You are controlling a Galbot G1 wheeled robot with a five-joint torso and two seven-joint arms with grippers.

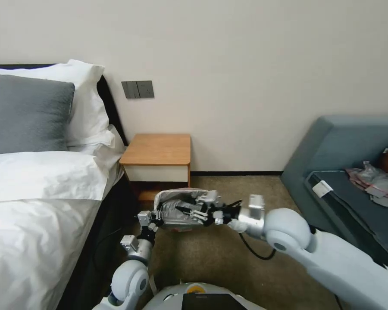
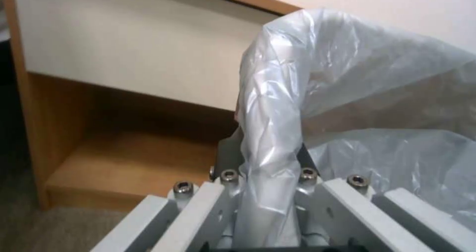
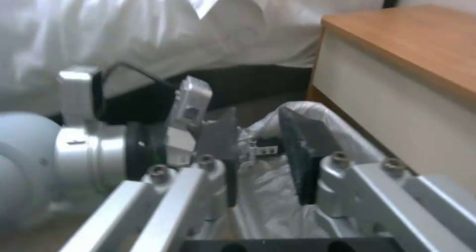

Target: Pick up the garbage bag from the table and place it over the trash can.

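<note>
Grey plastic: one garbage bag, one left gripper clamping it.

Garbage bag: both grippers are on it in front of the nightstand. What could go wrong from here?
1. The left gripper pinches only a thin bunched fold of the garbage bag; a pull could tear the film or let it slip out.
2. The right gripper has its fingers open with bag between them, so the plastic may snag there.
3. The work is close to the nightstand; the bag could catch on its corner.
</note>
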